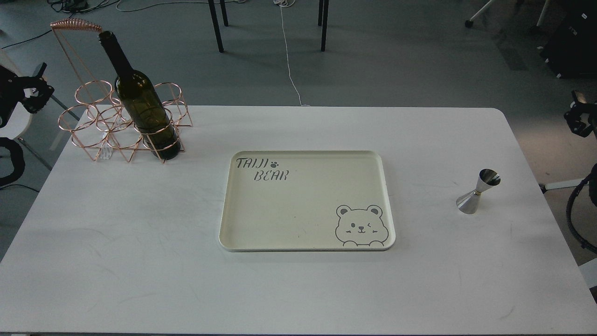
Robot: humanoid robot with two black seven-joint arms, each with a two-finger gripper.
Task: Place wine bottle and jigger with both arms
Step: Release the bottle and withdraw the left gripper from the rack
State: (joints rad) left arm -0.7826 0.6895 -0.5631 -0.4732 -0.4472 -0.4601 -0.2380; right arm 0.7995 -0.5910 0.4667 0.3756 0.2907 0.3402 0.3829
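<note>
The dark olive-green wine bottle (140, 100) stands upright in a ring of the copper wire rack (100, 123) at the table's back left. The steel jigger (478, 192) stands on the table at the right, apart from everything. My left gripper (32, 91) shows small and dark at the left edge, left of the rack and off the table. My right gripper (578, 116) shows partly at the right edge, beyond the table and up-right of the jigger. Neither touches anything; their fingers cannot be told apart.
A cream tray (224, 224) printed with a bear and "TAIJI BEAR" lies at the middle of the white table (140, 261). Chair legs and cables are on the floor behind. A black cable loop (576, 228) hangs at the right edge.
</note>
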